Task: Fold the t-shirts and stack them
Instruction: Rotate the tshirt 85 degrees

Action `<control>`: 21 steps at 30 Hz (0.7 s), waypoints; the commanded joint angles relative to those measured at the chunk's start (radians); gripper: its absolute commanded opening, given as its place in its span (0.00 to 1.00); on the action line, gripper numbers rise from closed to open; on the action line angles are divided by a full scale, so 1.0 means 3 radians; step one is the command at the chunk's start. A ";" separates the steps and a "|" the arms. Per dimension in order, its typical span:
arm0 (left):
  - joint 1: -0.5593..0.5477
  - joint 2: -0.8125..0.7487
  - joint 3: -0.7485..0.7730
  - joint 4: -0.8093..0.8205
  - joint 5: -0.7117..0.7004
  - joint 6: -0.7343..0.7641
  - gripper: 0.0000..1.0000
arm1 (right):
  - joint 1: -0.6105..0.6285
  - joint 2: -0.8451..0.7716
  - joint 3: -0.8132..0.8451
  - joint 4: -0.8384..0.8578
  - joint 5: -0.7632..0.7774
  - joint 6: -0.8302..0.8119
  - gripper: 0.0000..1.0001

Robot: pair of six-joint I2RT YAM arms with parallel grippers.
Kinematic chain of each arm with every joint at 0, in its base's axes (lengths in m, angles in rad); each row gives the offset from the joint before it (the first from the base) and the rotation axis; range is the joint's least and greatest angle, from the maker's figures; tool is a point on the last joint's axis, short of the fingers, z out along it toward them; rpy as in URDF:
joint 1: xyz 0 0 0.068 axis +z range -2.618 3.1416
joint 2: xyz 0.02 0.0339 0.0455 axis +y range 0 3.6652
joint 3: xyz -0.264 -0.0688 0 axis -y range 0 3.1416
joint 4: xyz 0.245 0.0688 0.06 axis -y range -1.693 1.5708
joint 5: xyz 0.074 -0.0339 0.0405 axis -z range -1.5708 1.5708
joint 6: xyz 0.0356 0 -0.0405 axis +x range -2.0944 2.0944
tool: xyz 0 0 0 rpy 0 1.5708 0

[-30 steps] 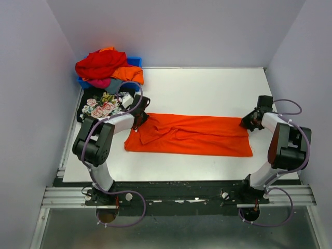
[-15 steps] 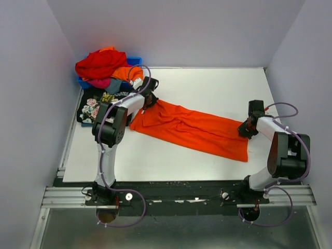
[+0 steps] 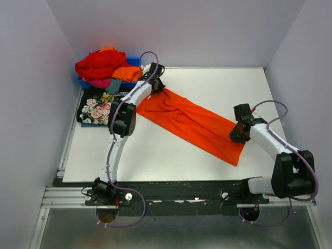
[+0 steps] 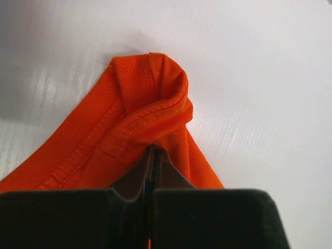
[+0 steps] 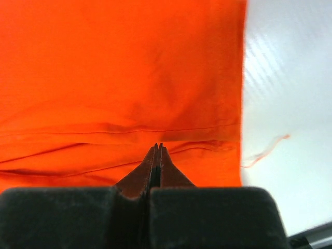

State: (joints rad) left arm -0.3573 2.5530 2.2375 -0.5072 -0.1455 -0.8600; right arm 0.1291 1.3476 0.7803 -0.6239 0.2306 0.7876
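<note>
The left arm (image 3: 124,116) stretches almost fully out toward the far left of the desk (image 3: 218,85), its left fingers (image 4: 129,181) pinched shut on a bunched, ribbed edge of the orange t-shirt (image 3: 192,122) just beside the blue bin (image 3: 136,61). The right arm (image 3: 270,140) bends inward, its right fingers (image 5: 136,181) clamped together but empty just over the shirt's near right end. The shirt lies as a long, narrow strip running diagonally across the desk between both sets of fingers. A black rose-print t-shirt (image 3: 98,109) lies at the left edge of the desk, near the bin.
</note>
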 commanded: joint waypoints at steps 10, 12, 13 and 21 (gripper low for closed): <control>-0.0016 -0.0179 -0.0344 -0.0115 0.0122 0.0111 0.00 | -0.0016 0.0681 0.0666 -0.0451 0.0755 0.0085 0.01; -0.0016 -0.0501 -0.0692 0.0049 0.0066 0.0146 0.00 | -0.0016 0.0886 0.0707 -0.0451 0.0720 0.0100 0.01; -0.0016 -0.0629 -0.0835 0.0095 0.0030 0.0157 0.00 | -0.0016 0.0963 0.0717 -0.0451 0.0709 0.0115 0.01; -0.0082 -0.1280 -0.1578 0.0213 -0.0154 0.0111 0.06 | -0.0016 0.1148 0.0738 -0.0441 0.0632 0.0126 0.01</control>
State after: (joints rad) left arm -0.3676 2.2559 1.8336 -0.4549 -0.1574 -0.8204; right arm 0.1291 1.6699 0.9840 -0.7238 0.4049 0.8005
